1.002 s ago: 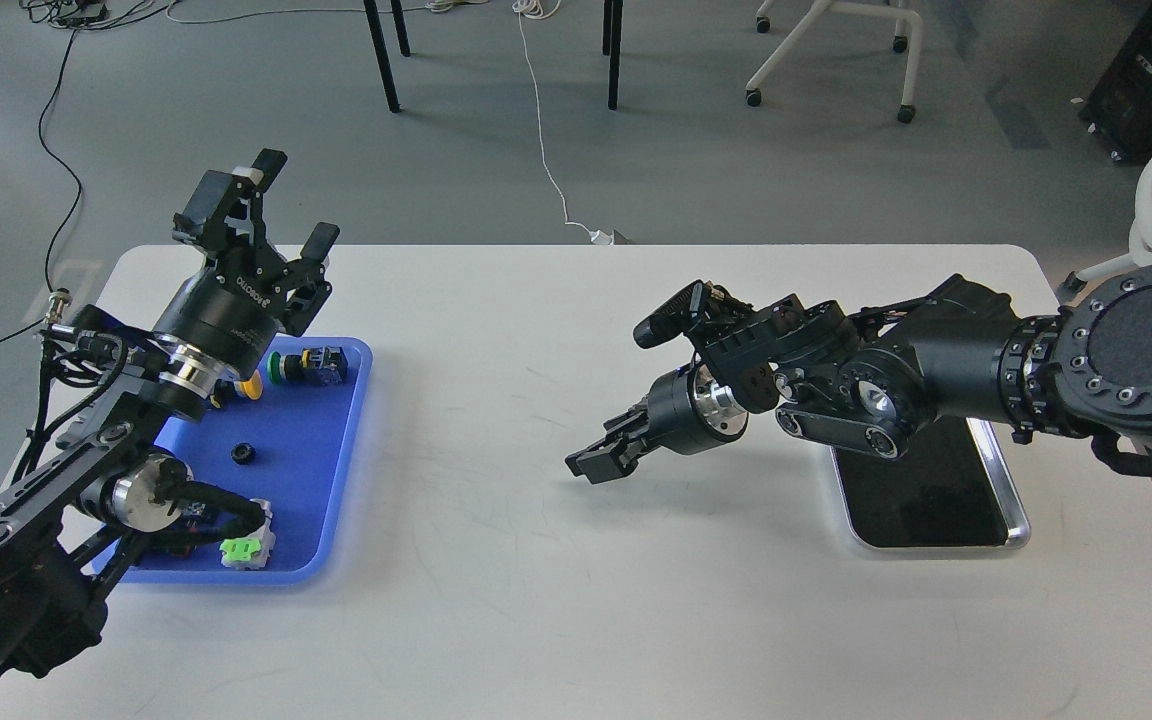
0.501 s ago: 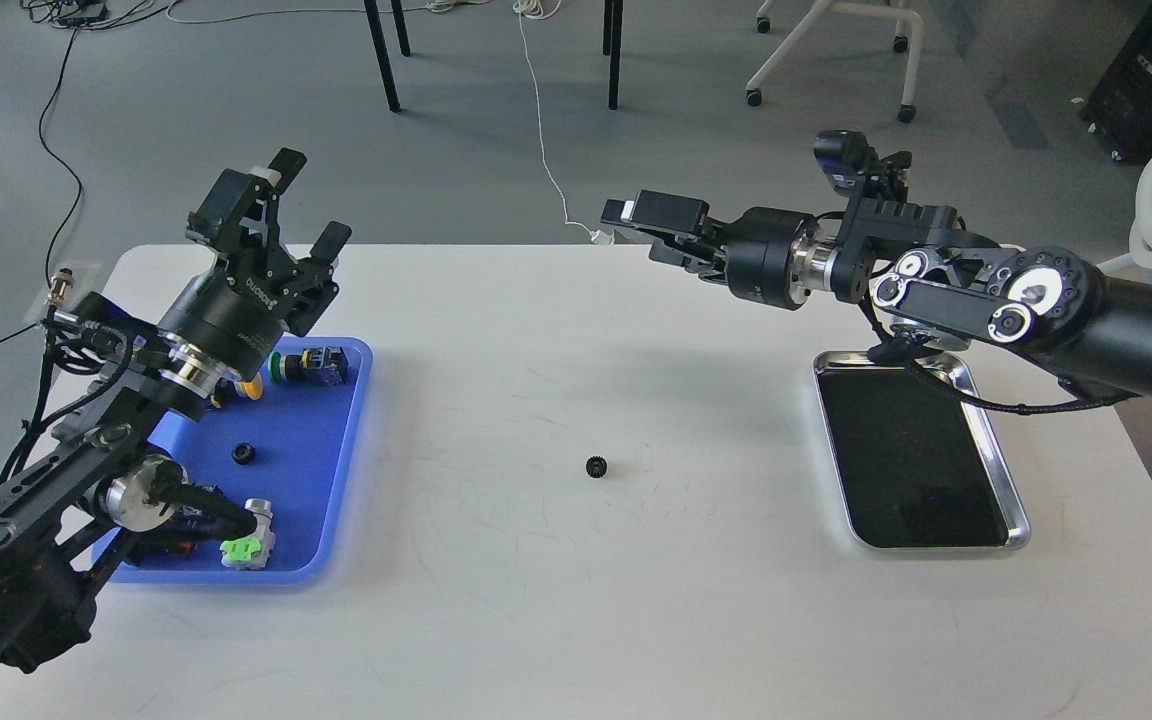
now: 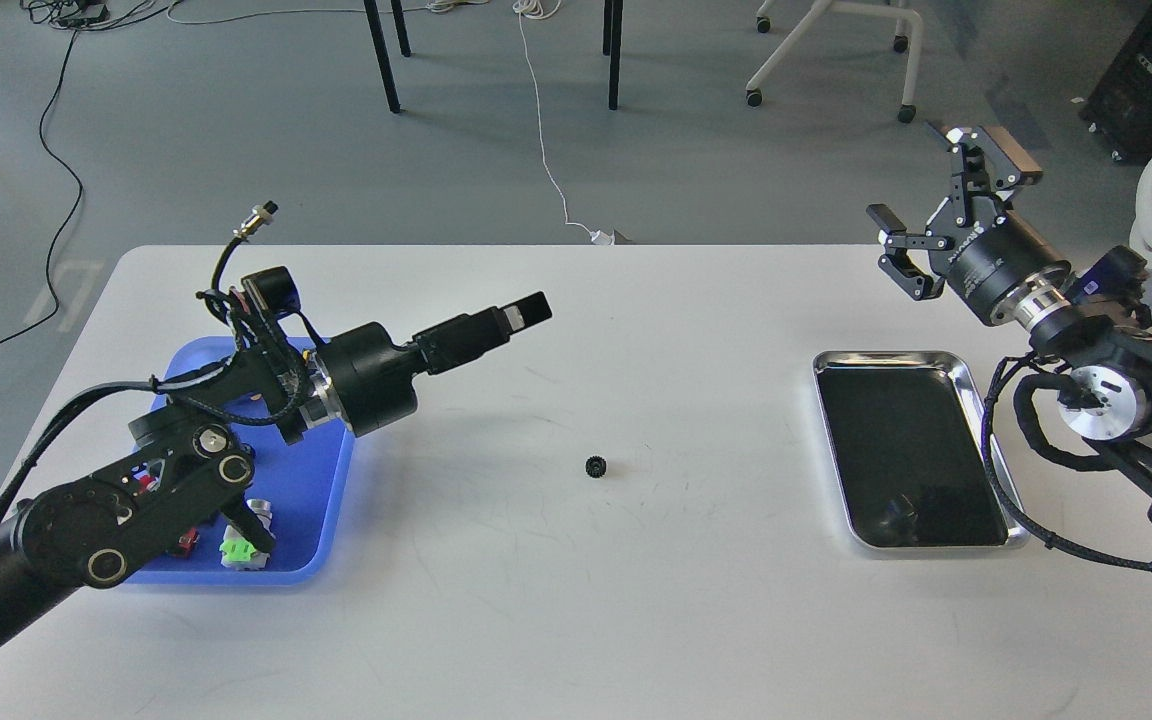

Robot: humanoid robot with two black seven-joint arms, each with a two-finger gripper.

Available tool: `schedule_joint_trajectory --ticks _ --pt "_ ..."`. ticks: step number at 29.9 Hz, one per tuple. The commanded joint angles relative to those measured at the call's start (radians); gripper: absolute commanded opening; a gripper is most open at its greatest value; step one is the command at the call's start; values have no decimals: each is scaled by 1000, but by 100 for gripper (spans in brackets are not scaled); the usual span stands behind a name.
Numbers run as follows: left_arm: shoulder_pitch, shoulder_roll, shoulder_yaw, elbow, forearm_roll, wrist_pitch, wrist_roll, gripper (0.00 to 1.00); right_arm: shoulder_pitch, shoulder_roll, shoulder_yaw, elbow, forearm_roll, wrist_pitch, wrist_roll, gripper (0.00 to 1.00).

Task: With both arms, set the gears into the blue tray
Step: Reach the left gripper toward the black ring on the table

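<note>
One small black gear [image 3: 596, 466] lies alone on the white table, near its middle. The blue tray [image 3: 328, 497] sits at the left, largely covered by my left arm, so any gear inside it is hidden. My left gripper [image 3: 526, 312] reaches rightward above the table, up and to the left of the gear. It is seen side-on, so its fingers overlap and I cannot make out a gap. My right gripper [image 3: 946, 205] is raised at the far right, behind the steel tray, open and empty.
A shiny steel tray [image 3: 996, 470] with a dark bottom lies at the right. Push-button switches, one with a green cap [image 3: 239, 549], show in the blue tray's front corner. Chair and table legs stand on the floor beyond the table.
The right gripper rose from the table's middle, leaving the gear there, then drew back to the far right. The left arm swung from above the blue tray's rear to point right over the table.
</note>
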Motion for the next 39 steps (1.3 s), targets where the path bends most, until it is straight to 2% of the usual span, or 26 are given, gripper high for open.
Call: schedule_joint_trajectory --ticks 1,6,12,18,25,30,39 --pt "-113 1 129 13 278 6 0 98 -53 -28 58 1 47 17 0 99" --pt "-215 -26 223 19 607 0 0 98 -125 -23 110 5 47 17 0 99" --pt "-292 -126 338 155 612 0 0 96 -171 -15 149 4 46 16 0 99" --pt "-299 -211 390 279 612 3 0 95 -197 -15 164 5 46 17 0 99" --pt "-296 -266 425 355 612 3 0 88 -201 -17 164 5 46 17 0 99" --pt "-296 -293 427 407 612 3 0 78 -201 -18 169 5 46 17 0 99" --pt "-299 -343 450 480 612 5 0 75 -199 -23 175 5 46 17 0 99"
